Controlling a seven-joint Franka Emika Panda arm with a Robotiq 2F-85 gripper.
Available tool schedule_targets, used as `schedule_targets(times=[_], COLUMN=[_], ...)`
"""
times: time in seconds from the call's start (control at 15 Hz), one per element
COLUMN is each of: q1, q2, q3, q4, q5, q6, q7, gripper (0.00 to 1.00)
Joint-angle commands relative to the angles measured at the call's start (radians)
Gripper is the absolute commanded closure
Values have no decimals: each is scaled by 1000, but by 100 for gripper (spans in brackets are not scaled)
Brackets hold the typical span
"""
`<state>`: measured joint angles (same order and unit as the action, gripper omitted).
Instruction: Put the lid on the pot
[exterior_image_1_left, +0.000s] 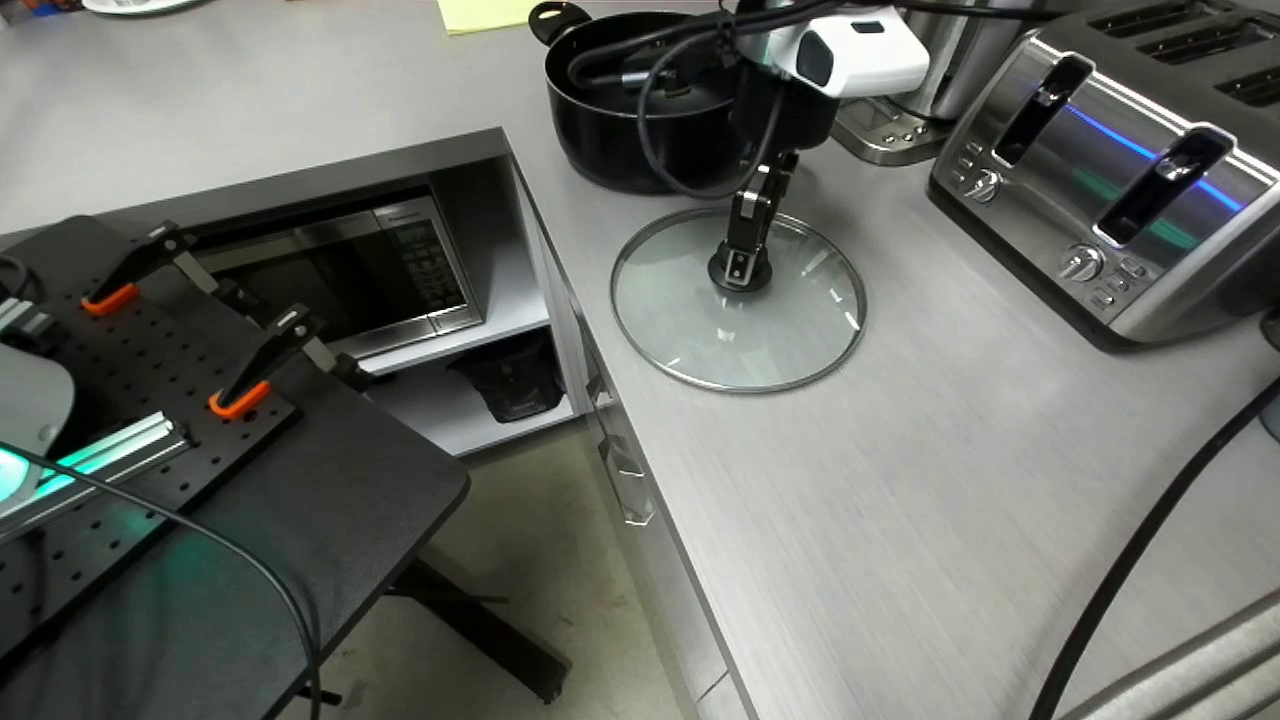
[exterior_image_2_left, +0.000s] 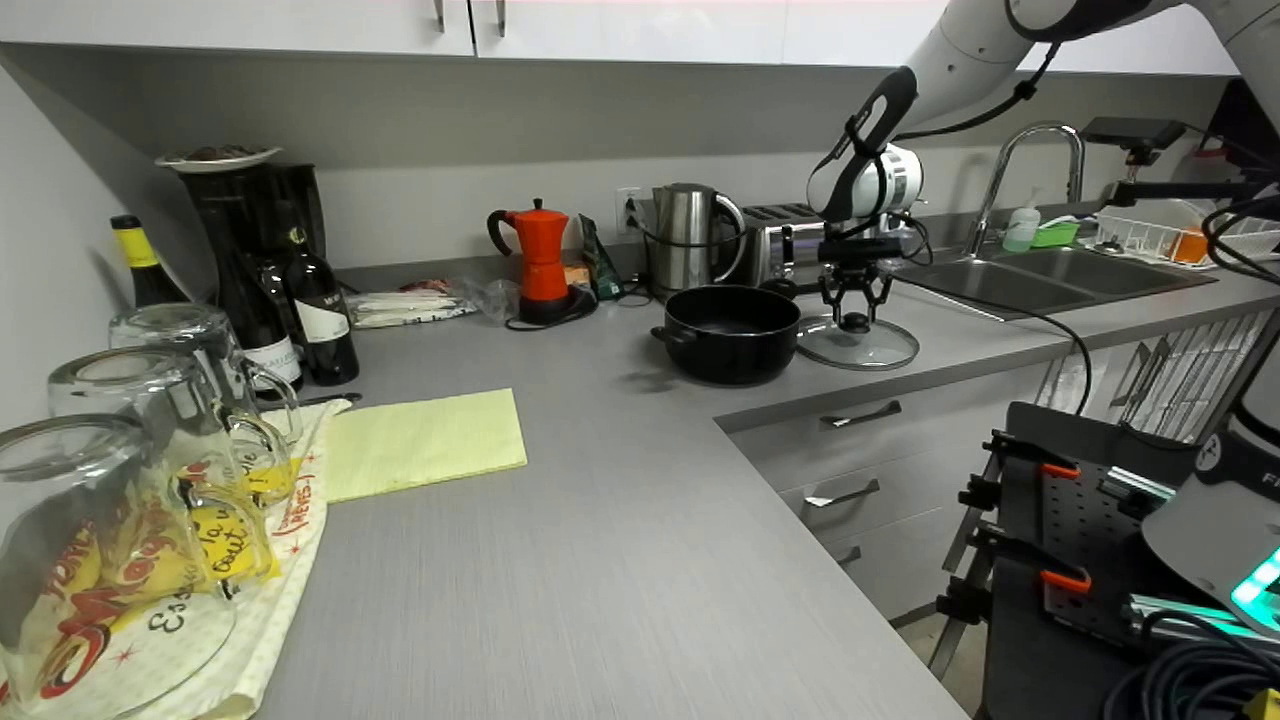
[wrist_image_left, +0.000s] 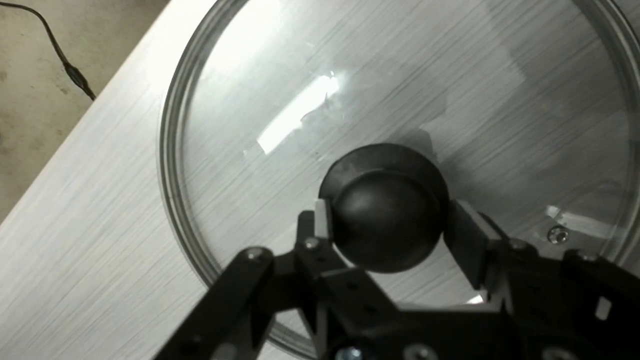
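Observation:
The clear glass lid (exterior_image_1_left: 680, 340) lies flat on the grey counter near its edge. It also shows in an exterior view (exterior_image_2_left: 870, 352) and in the wrist view (wrist_image_left: 260, 200). My gripper (exterior_image_1_left: 742, 262) points down at its black centre knob (wrist_image_left: 387, 220). In the wrist view the two fingers (wrist_image_left: 390, 222) sit on either side of the knob and appear to touch it, so the gripper looks shut on it. The squat black pot (exterior_image_1_left: 620, 150) stands uncovered close beside the lid; it also shows in an exterior view (exterior_image_2_left: 735, 345). My wrist partly hides the pot.
A silver toaster (exterior_image_1_left: 1150, 190) stands on the counter beyond the lid. A steel kettle (exterior_image_2_left: 685, 240) and a red moka pot (exterior_image_2_left: 543, 255) stand along the wall. A yellow pad (exterior_image_2_left: 430, 440) and glass mugs (exterior_image_2_left: 110, 540) lie farther along. The counter's edge runs close to the lid.

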<state>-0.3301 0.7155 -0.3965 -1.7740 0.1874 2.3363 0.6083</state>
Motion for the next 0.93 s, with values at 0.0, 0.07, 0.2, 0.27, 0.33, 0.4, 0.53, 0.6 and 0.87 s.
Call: schedule_targets(times=[0.0, 0.07, 0.2, 0.27, 0.33, 0.4, 0.53, 0.6, 0.87], q1=[14, 13, 15, 19, 24, 31, 47, 55, 77], q2=[7, 0, -30, -53, -81, -100, -155, -185, -313], q3=[-13, -12, -8, -8, -7, -8, -9, -8, -7], q4=[12, 12, -16, -40, -70, -94, -160, -196, -330], q5=[-21, -20, -18, -18, -19, -20, -25, -26, -35], q6=[11, 11, 21, 37, 56, 78, 132, 159, 233], q7=[25, 21, 6, -3, -16, -24, -49, -63, -127], gripper=[69, 75, 75, 75, 75, 75, 75, 75, 75])
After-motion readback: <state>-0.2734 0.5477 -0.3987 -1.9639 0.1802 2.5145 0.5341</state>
